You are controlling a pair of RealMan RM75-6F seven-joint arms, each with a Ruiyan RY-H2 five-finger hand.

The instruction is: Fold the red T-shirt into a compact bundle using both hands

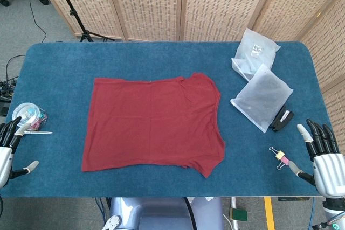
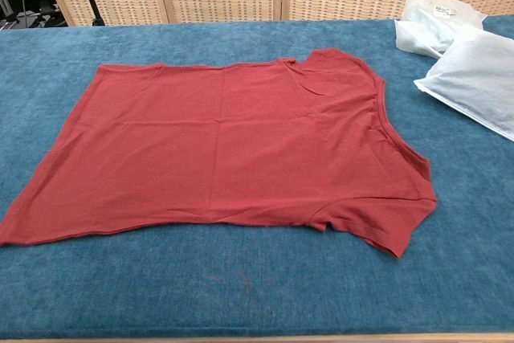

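The red T-shirt (image 1: 153,122) lies flat on the blue table (image 1: 64,68), spread sideways with its neckline and sleeves toward the right; in the chest view the T-shirt (image 2: 233,150) fills about a third of the frame. My left hand (image 1: 9,146) hovers at the table's front left corner, fingers spread and holding nothing. At the front right corner my right hand (image 1: 323,152) is likewise spread and empty. Both hands are well away from the shirt. Neither hand shows in the chest view.
Two frosted plastic bags (image 1: 262,96) (image 1: 254,52) lie at the right, with a black stapler (image 1: 281,119) beside the nearer one. A small binder clip (image 1: 282,157) sits near my right hand. A round clear container (image 1: 29,116) and scissors (image 1: 38,132) lie by my left hand.
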